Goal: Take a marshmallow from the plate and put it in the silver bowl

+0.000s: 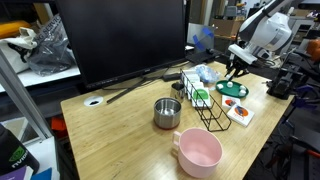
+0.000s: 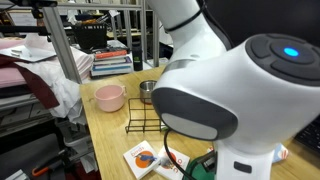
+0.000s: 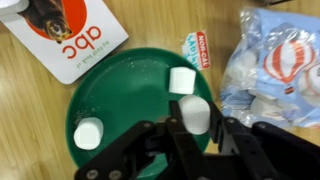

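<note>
**Gripper pinches a marshmallow over the green plate**

In the wrist view the gripper (image 3: 197, 128) comes in from the bottom edge. Its two dark fingers (image 3: 225, 135) are pressed against the sides of a white marshmallow (image 3: 195, 112), which sits between them over the plate (image 3: 120, 95). The marshmallow is clear of the plate.

The plate is round and green with a darker rim, and it lies on the wooden table (image 3: 160, 25). A second marshmallow (image 3: 181, 80) lies on it just beyond the gripped one. A third marshmallow (image 3: 88, 133) lies near the plate's opposite edge, well apart from both.

Beside the plate lies a clear bag of marshmallows (image 3: 275, 70) with blue and red print. On the plate's other side is a white card (image 3: 70, 35) printed with "abc", with one corner just at the plate's rim.

In an exterior view the gripper (image 1: 236, 68) hangs over the plate (image 1: 232, 89) at the far corner of the table (image 1: 120, 135), with the card (image 1: 240, 114) close by. A black wire rack (image 1: 205, 108) stands between the plate and the silver bowl (image 1: 167, 112), which sits upright near the middle of the table, well apart from the gripper. A pink bowl with a handle (image 1: 198, 151) stands near the front edge, and a dark monitor (image 1: 125, 40) stands behind.
</note>
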